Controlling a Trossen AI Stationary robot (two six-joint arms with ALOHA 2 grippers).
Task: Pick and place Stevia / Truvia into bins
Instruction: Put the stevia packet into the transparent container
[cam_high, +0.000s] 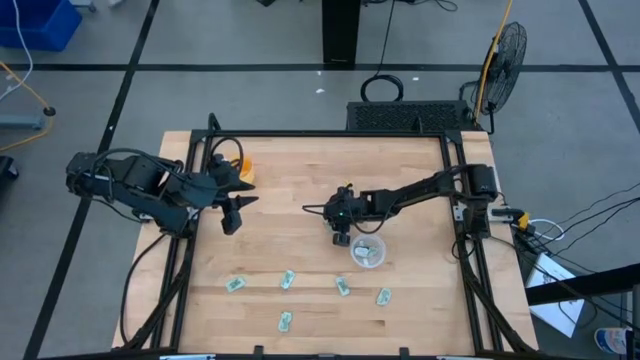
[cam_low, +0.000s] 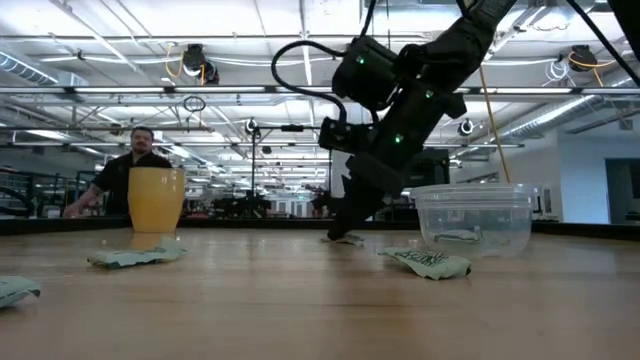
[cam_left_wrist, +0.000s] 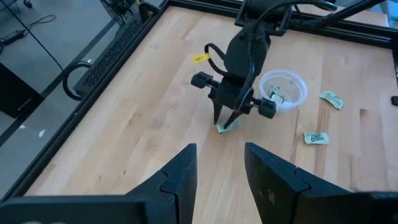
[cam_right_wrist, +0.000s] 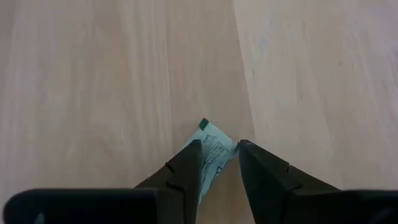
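My right gripper (cam_high: 342, 237) reaches to the table's middle and points down, just left of the clear cup (cam_high: 368, 251). It is closing on one green and white Stevia sachet (cam_right_wrist: 214, 148), which also shows in the left wrist view (cam_left_wrist: 228, 127). The cup (cam_left_wrist: 283, 90) stands upright and holds at least one sachet (cam_left_wrist: 277, 94). Several more sachets lie flat near the table's near edge, such as these (cam_high: 235, 285) (cam_high: 287, 279) (cam_high: 343, 286). My left gripper (cam_high: 234, 208) waits open at the table's left, near the orange cup (cam_high: 244, 170). My right gripper has the sachet between its two fingers (cam_right_wrist: 189, 163), which come from above, pointing down. The sachet's far corner (cam_right_wrist: 204, 125) sticks out past the fingertips. Its underside still rests on the table (cam_low: 345, 239). The sachet looks slightly buckled between the fingers.
The orange cup (cam_low: 156, 200) stands upright at the far left of the table. Loose sachets (cam_low: 138, 257) (cam_low: 428, 262) lie on the wood nearer the camera. A black frame borders the table (cam_high: 330, 135). A person (cam_low: 135, 170) is in the room behind.
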